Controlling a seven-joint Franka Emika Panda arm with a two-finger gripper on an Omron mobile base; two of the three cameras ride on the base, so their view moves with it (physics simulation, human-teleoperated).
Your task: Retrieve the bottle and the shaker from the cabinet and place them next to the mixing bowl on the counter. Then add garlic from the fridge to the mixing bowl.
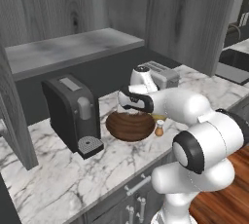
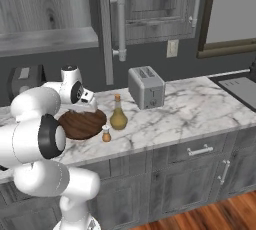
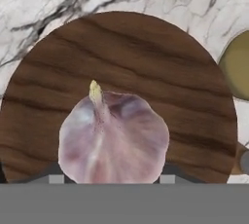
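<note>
One long marble counter (image 2: pixel 200 109), white with grey veins, runs across the room above grey wood-grain drawers with metal handles, and a strip of brown plank floor shows below them at the lower right. Behind it the wall is dark, with an outlet plate, and grey wood-grain cabinets (image 2: pixel 150 4) hang overhead; one tall door with a long bar handle stands open on edge above the counter's back. A bare grey shelf (image 1: pixel 73 47) sits inside the open cabinet. Toward the left end of the counter stands a black coffee machine (image 1: pixel 70 113), and near the back edge a silver toaster (image 2: pixel 146 88).

Near the front edge, between those two, sits the dark wooden mixing bowl (image 2: pixel 82 124). Just beside it on the right stands the amber bottle (image 2: pixel 118 115), and the small shaker (image 2: pixel 106 134) stands in front of that, near the bowl's rim.

The gripper (image 3: pixel 112 179) hangs directly over the bowl with its fingers part-way apart, closed on the garlic (image 3: pixel 114 140), a purplish-white bulb with its pale tip pointing away from the hand.
</note>
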